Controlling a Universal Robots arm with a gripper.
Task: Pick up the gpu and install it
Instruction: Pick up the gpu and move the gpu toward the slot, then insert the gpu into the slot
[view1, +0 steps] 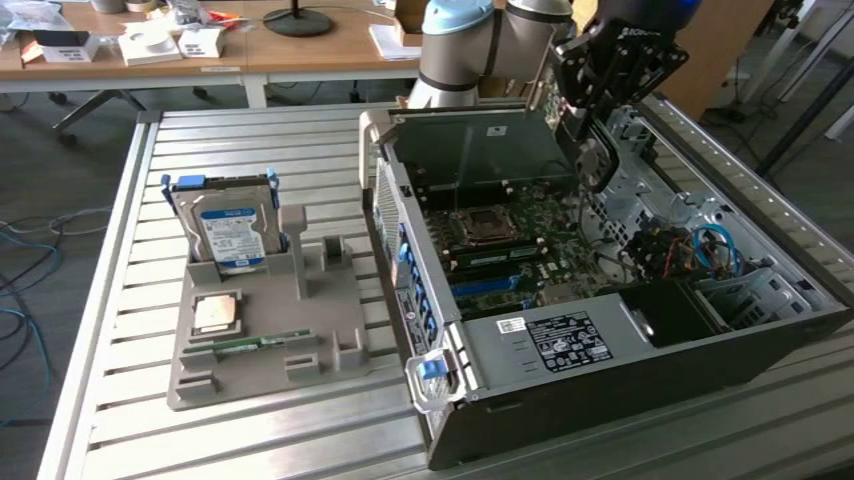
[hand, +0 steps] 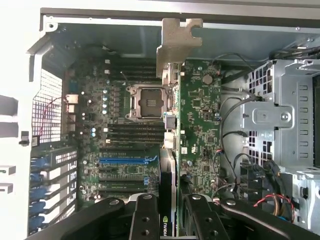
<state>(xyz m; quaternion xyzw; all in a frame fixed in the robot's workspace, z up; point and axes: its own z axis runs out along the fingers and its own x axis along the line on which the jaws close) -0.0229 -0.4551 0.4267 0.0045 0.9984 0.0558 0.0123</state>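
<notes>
Grey arm (view1: 470, 62), blue cap (view1: 457, 14), black claw (hand: 170, 212)

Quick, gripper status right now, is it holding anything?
The gripper: jaws closed on the gpu, holding it over the open computer case.

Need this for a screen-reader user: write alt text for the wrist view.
The tool grips the gpu, a green card with a metal bracket, over the open computer case. Beneath it lie the motherboard, its processor socket and cables.
</notes>
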